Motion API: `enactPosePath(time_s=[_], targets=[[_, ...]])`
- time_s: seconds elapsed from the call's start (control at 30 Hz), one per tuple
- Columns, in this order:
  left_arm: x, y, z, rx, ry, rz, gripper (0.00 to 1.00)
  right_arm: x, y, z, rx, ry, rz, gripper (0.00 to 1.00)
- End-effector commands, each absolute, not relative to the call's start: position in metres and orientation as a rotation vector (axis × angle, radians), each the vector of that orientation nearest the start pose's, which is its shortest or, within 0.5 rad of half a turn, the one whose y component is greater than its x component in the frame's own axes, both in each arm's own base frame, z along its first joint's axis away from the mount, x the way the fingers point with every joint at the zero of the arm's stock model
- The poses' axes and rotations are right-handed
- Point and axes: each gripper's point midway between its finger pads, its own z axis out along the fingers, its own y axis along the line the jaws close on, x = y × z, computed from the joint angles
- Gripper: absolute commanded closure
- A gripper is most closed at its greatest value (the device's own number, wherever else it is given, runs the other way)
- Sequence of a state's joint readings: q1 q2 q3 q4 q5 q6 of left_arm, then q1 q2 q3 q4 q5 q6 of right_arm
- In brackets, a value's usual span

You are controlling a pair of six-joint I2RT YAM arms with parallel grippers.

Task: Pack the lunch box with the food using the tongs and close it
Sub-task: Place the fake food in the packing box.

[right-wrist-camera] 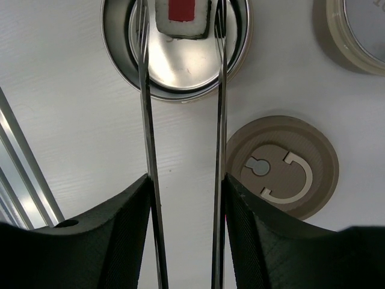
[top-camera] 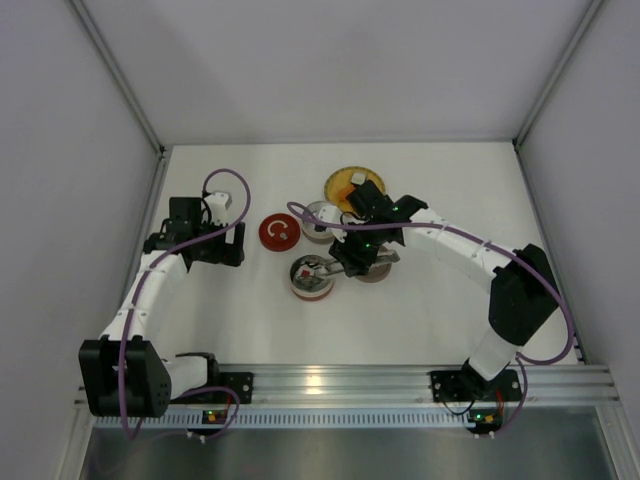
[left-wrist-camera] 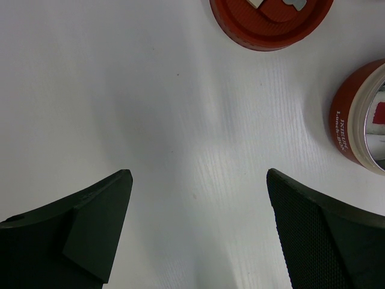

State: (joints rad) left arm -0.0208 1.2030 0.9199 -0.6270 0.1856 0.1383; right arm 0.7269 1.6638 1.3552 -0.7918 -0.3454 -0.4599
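My right gripper (right-wrist-camera: 186,183) is shut on the tongs (right-wrist-camera: 146,120), one finger pressing each silver arm. The two arms run parallel to the open lunch box (right-wrist-camera: 240,54), a round steel tub in a red shell (top-camera: 312,278). A white food piece with a red top (right-wrist-camera: 181,17) lies inside it, between the tong tips, with a small gap on each side. Another pale food piece (top-camera: 357,178) sits on the yellow plate (top-camera: 340,190). My left gripper (left-wrist-camera: 198,174) hangs open over bare table, left of the red lid (left-wrist-camera: 271,24).
A brown lid (right-wrist-camera: 280,165) lies just right of the tongs. A beige container (right-wrist-camera: 355,30) stands beyond it, near the plate. The red shell of the lunch box (left-wrist-camera: 355,120) shows at the right edge of the left wrist view. Grey walls enclose the table.
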Motion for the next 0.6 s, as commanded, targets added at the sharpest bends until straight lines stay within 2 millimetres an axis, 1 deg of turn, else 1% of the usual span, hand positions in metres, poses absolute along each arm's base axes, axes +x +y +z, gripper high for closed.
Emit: enactPosePath(time_s=[0.0,0.1,0.2,0.33,0.37,0.43,0.47,0.5,0.53,0.57], targets=[[0.303,-0.034,0.134,0.291,2.416,-0.179,0.02,0.255,0.302,0.158,-1.571,2.010,0.581,0.51],[0.303,-0.035,0.135,0.289,2.415,-0.186,0.02,0.256,0.302,0.166,-1.559,1.998,0.580,0.50],[0.302,-0.036,0.137,0.291,2.413,-0.189,0.02,0.257,0.302,0.176,-1.545,1.988,0.575,0.52],[0.301,-0.036,0.138,0.291,2.410,-0.191,0.02,0.262,0.296,0.203,-1.490,1.957,0.576,0.54],[0.300,-0.036,0.138,0.293,2.411,-0.190,0.02,0.268,0.292,0.214,-1.462,1.943,0.573,0.54],[0.299,-0.037,0.137,0.297,2.413,-0.195,0.02,0.272,0.285,0.228,-1.435,1.933,0.571,0.55],[0.298,-0.037,0.137,0.296,2.414,-0.200,0.02,0.280,0.278,0.237,-1.399,1.929,0.562,0.55],[0.298,-0.038,0.137,0.296,2.414,-0.205,0.02,0.284,0.274,0.245,-1.373,1.922,0.559,0.54],[0.298,-0.039,0.137,0.296,2.412,-0.211,0.02,0.295,0.267,0.254,-1.328,1.918,0.550,0.55],[0.298,-0.039,0.138,0.295,2.411,-0.213,0.02,0.301,0.262,0.259,-1.298,1.922,0.541,0.54]])
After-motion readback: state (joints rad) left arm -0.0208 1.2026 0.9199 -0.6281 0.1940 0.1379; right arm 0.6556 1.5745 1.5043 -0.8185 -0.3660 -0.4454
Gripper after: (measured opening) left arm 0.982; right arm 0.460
